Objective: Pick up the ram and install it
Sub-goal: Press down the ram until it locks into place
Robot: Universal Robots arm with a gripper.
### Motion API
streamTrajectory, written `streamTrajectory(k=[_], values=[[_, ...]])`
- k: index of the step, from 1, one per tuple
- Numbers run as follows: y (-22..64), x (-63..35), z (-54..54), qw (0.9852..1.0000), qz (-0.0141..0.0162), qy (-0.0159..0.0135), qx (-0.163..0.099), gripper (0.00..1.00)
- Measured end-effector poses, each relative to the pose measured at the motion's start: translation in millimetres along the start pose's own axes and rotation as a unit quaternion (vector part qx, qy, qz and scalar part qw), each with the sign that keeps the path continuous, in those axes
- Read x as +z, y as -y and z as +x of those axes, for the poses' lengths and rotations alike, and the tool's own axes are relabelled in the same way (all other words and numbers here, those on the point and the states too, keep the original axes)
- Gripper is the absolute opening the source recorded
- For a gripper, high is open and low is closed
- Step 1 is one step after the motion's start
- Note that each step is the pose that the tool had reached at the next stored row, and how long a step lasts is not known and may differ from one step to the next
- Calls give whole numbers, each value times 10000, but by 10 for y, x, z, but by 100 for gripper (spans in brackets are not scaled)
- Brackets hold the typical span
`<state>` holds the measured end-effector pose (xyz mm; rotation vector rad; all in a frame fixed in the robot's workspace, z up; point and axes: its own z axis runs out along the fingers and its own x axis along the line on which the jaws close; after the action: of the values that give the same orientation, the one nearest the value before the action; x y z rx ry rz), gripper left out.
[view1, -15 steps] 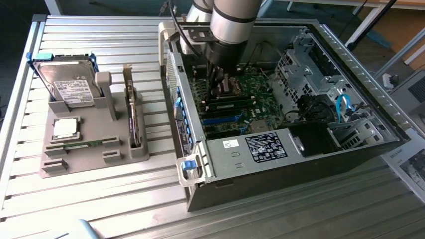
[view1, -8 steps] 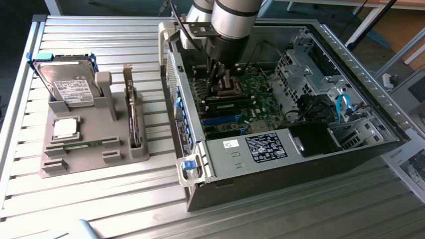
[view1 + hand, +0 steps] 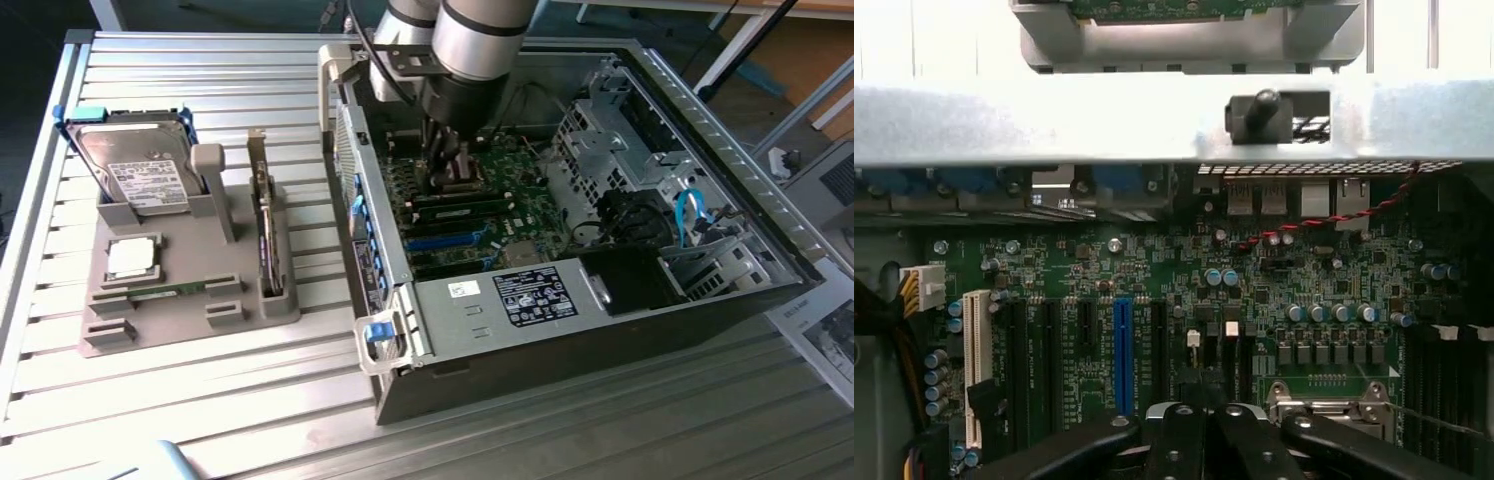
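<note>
Green motherboard (image 3: 1184,290), blue slot (image 3: 1122,350)

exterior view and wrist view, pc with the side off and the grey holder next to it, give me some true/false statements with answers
1. The gripper is down inside the open computer case, over the motherboard. True.
2. The hard drive lies flat on the motherboard. False: it stands upright in the grey holder, outside the case.
3. A square silver processor chip sits on the grey holder. True.
4. The grey holder is on the exterior view's right of the case. False: it is on the exterior view's left.
5. In the wrist view, a blue slot runs between black slots on the motherboard. True.
</note>
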<state>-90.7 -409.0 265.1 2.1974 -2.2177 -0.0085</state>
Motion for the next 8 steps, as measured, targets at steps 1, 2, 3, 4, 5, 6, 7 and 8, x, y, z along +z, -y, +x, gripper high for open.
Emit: streamTrajectory(k=[1, 2, 3, 4, 5, 6, 7, 8], values=[[21, 0, 9, 10000, -1, 0, 0, 11], [37, 0, 14, 10000, -1, 0, 0, 11], [63, -1, 23, 10000, -2, 0, -1, 11], [82, -1, 29, 10000, -3, 0, -1, 11], [108, -2, 36, 10000, -4, 0, -1, 11], [129, -2, 42, 10000, -5, 0, 0, 11], [159, -2, 50, 10000, -7, 0, -1, 11], [196, -3, 60, 10000, -9, 0, -1, 11]])
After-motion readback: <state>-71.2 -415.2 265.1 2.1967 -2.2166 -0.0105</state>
